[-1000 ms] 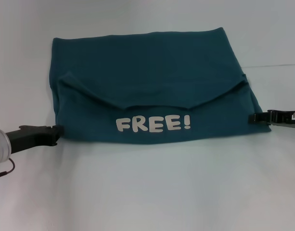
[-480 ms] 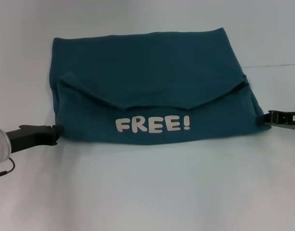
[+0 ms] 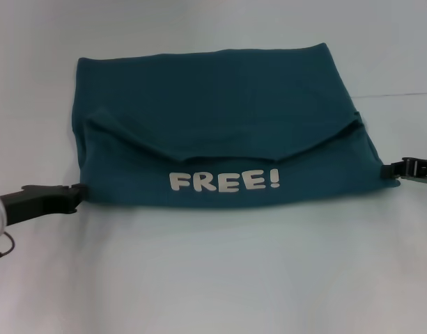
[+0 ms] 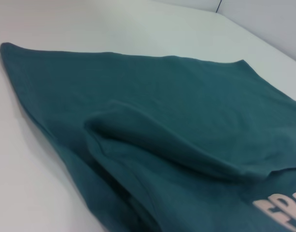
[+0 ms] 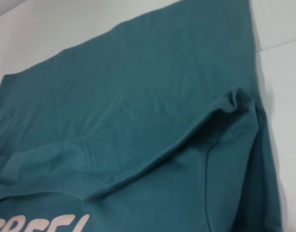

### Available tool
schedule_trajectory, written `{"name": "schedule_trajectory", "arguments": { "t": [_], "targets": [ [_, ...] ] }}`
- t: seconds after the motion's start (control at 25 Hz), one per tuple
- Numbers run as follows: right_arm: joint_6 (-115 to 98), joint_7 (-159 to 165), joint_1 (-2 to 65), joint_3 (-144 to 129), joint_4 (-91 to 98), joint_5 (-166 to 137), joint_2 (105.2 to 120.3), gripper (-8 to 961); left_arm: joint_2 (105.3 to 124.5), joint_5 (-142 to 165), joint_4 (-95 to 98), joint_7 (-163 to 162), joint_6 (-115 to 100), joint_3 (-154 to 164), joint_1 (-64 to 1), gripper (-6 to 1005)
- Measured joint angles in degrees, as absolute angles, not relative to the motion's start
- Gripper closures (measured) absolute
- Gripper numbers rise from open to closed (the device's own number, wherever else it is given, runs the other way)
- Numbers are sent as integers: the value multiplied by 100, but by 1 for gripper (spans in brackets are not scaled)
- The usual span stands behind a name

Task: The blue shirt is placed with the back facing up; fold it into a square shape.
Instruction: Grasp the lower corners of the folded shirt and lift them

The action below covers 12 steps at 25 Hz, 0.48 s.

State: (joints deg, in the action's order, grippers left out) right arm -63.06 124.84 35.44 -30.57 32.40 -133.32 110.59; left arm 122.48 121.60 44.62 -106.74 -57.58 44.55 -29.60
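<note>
Fingers of the left gripper (image 3: 75, 193), low at the left edge of the head view, appear pressed together, tips just at the lower-left corner of the blue shirt (image 3: 220, 132); cloth is caught between them. Right gripper (image 3: 393, 169), at the right edge at mid-height, has its tip at the shirt's lower-right corner, and its fingers have just closed on the cloth there. The shirt, its near edge held up off the white table (image 3: 220, 278) by the grippers, lies in the centre and upper half of the frame, already doubled over: a near flap with the "FREE!" lettering (image 3: 224, 181) faces up over the plain back. Its long axis runs left to right, directly between the two grippers, one at each end. Judgement: each arm is nearest its own corner, so the next fold likely turns on bringing one end across toward the other.
</note>
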Motion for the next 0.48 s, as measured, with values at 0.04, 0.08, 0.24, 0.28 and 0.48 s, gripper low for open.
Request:
{"name": "schedule_trajectory", "arguments": {
  "t": [0.04, 0.08, 0.24, 0.28, 0.48],
  "targets": [
    [-6346, 12475, 3518, -3050, 3307, -13331, 11068, 916, 12254, 12167, 4567, -10752, -5842, 4455, -2901, 1001],
    [-6420, 12460, 3479, -3043, 3384, -13330, 11079, 916, 12259, 12171, 4643, -10805, -5907, 4453, -2846, 1001],
    [-6624, 12367, 3375, -3010, 3531, -13318, 11098, 915, 12298, 12176, 4901, -10956, -6207, 4445, -2642, 1001],
    [-6712, 12313, 3351, -3002, 3541, -13304, 11099, 914, 12304, 12176, 4952, -10988, -6303, 4443, -2595, 1001],
    [-7151, 11961, 3167, -2979, 3592, -13129, 11110, 914, 12367, 12180, 5208, -11079, -6831, 4385, -2371, 1001]
  ]
}}
